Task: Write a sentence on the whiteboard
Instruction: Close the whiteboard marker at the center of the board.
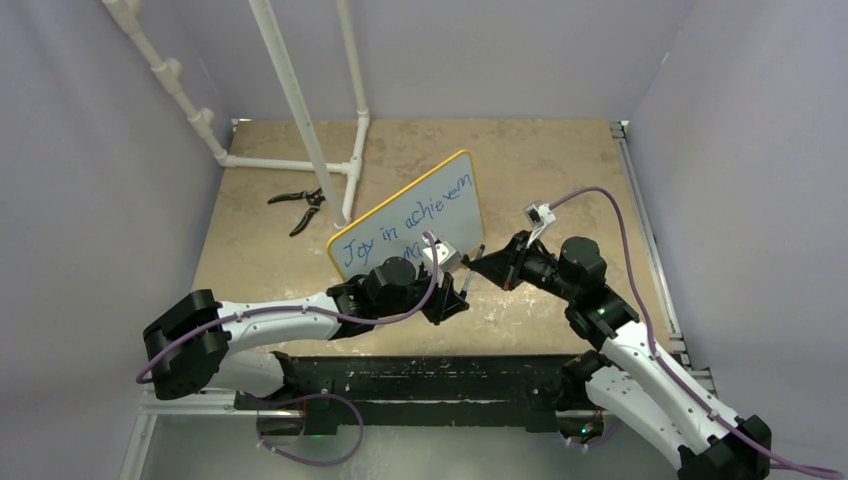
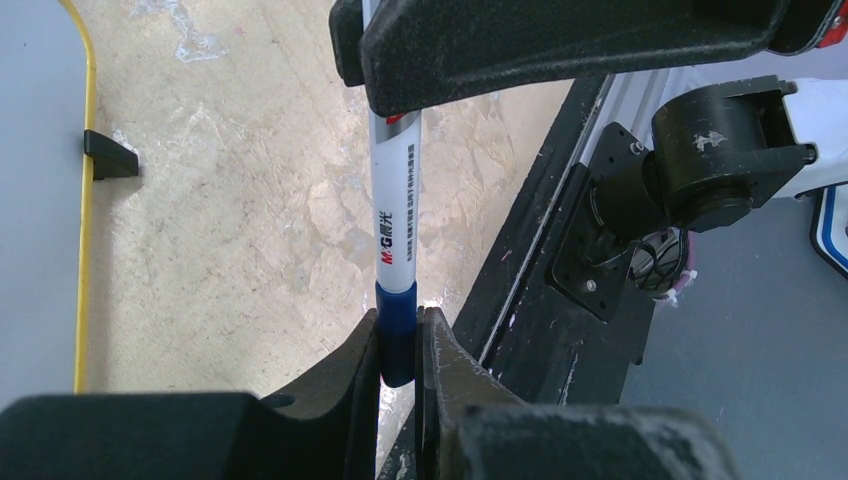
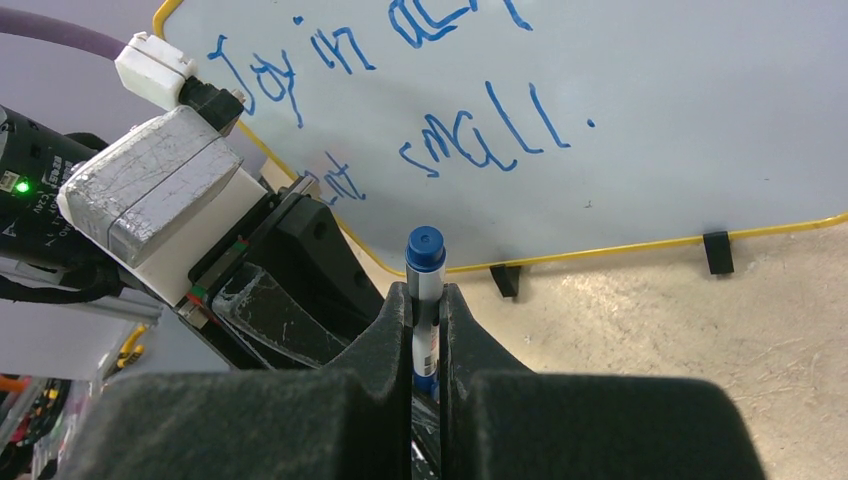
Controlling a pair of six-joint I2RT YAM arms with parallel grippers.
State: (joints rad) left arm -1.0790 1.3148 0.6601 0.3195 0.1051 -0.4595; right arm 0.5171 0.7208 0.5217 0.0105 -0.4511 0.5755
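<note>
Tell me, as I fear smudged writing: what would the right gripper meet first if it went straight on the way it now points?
The right gripper, shut on the marker, would probably meet the left gripper first, with the camera mounted on it; depth is unclear.

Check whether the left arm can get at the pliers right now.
Probably not yet. The left gripper is shut on the marker, which the right gripper clamps too, and the whiteboard stands roughly between it and the pliers; it would need to let go and skirt the board.
</note>
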